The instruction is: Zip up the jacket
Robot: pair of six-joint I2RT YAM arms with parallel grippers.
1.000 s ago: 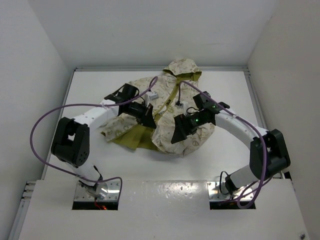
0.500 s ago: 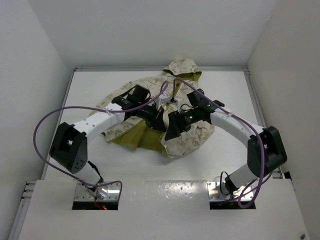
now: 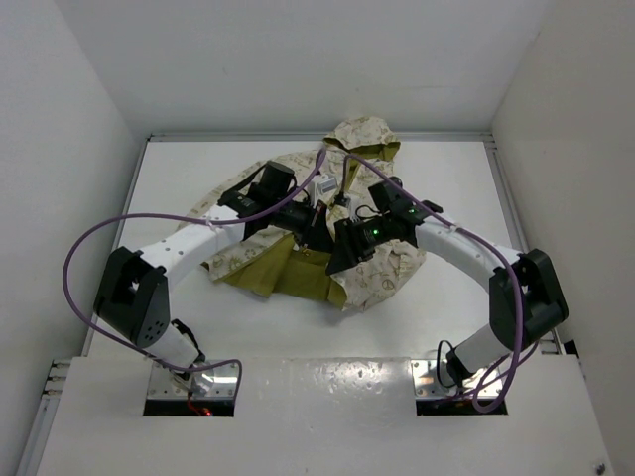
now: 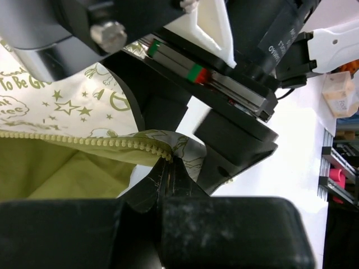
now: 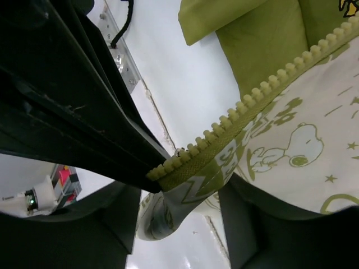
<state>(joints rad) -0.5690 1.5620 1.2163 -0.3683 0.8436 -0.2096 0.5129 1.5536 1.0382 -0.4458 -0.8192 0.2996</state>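
Jacket (image 3: 392,268) lies crumpled on the table (image 3: 179,178), hood (image 3: 365,134) toward the far edge. My left pincer (image 4: 165,168) is clamped tight on the end of one zipper row (image 4: 84,142). My right pincer (image 5: 179,207) straddles the cloth at the same row's end, fingers partly apart; I cannot tell whether it grips.

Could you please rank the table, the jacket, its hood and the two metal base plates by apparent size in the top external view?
1. table
2. jacket
3. left base plate and right base plate, alike
4. hood, slightly smaller, though it lies farther from the camera, so this is unsure
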